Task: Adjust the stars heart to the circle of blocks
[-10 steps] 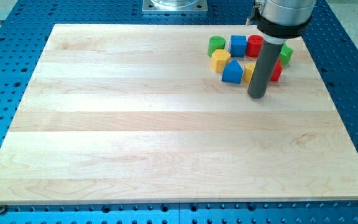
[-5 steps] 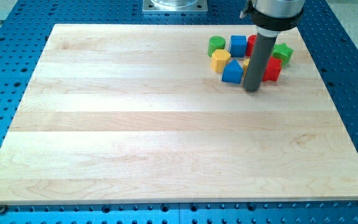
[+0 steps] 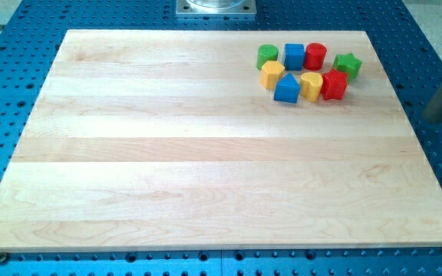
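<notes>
Several blocks form a tight ring at the board's upper right. Top row: a green cylinder (image 3: 266,54), a blue cube (image 3: 294,55), a red cylinder (image 3: 315,55). A green star (image 3: 348,64) sits at the right end. Bottom row: a yellow hexagon (image 3: 272,74), a blue triangular block (image 3: 286,89), a yellow heart (image 3: 311,86) and a red star (image 3: 334,84). The heart touches the red star. My rod shows blurred at the view's right edge, its tip (image 3: 435,116) off the board, well to the right of the blocks and touching none.
The wooden board (image 3: 206,153) lies on a blue perforated table (image 3: 428,46). A grey metal base plate (image 3: 216,8) sits at the view's top edge.
My rod left its spot just below the yellow heart and red star and swept right, off the board to the view's right edge. The blocks look unmoved.
</notes>
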Available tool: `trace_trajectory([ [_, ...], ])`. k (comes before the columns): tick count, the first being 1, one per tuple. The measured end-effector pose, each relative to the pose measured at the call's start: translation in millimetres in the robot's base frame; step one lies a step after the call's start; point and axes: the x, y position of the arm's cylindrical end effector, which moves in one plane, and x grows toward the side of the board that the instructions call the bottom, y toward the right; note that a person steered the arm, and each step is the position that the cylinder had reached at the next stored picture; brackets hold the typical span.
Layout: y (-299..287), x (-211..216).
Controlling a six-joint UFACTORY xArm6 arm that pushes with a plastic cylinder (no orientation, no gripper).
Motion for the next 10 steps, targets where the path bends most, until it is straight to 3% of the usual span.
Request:
trace_trajectory([
  [1,0.0,-18.7],
  [3,0.4,-110.6],
  [6,-105.8,-105.0],
  [9,-72.5,-104.7],
  [10,-29.8,-104.7],
])
